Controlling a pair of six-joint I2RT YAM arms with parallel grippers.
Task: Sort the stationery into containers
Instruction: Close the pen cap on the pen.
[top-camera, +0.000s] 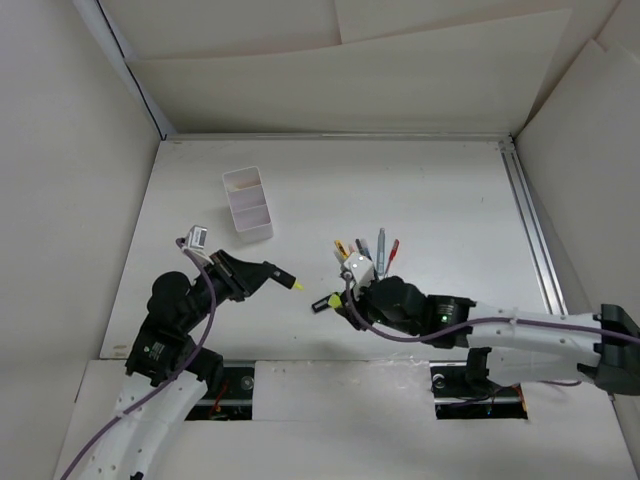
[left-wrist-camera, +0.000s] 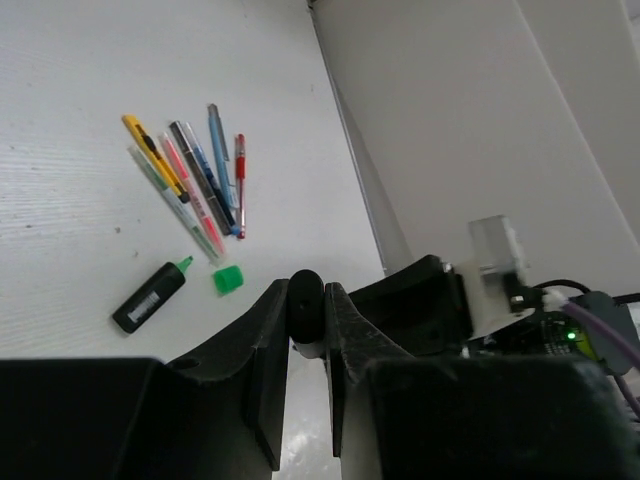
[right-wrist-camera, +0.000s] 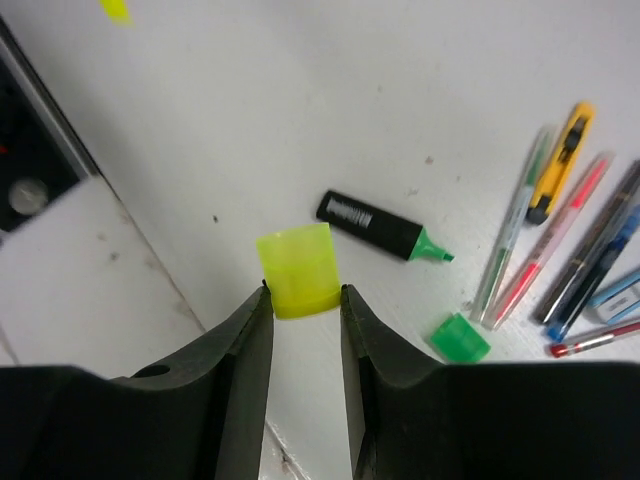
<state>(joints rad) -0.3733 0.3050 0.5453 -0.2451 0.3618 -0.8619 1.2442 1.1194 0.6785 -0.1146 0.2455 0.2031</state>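
— What's the right gripper (right-wrist-camera: 303, 296) got?
— A yellow cap (right-wrist-camera: 296, 262), pinched between its jaws over the table (right-wrist-camera: 300, 120).
— And the left gripper (top-camera: 270, 274)?
— Its jaws are clamped on a black highlighter (left-wrist-camera: 305, 300), with the yellow tip poking out front.
— The rest?
— A green-tipped highlighter (right-wrist-camera: 380, 224) and a green cap (right-wrist-camera: 460, 338) lie beside the fanned pens (right-wrist-camera: 548, 243). The white divided box (top-camera: 252, 233) stands well apart.

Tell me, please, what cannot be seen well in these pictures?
Highlighter: left wrist view, left claw hides all but its black end.
Yellow cap: top view, small at the right claw's tip.
Pens: right wrist view, some cut by the right edge.
White box: top view, too small to tell its contents.
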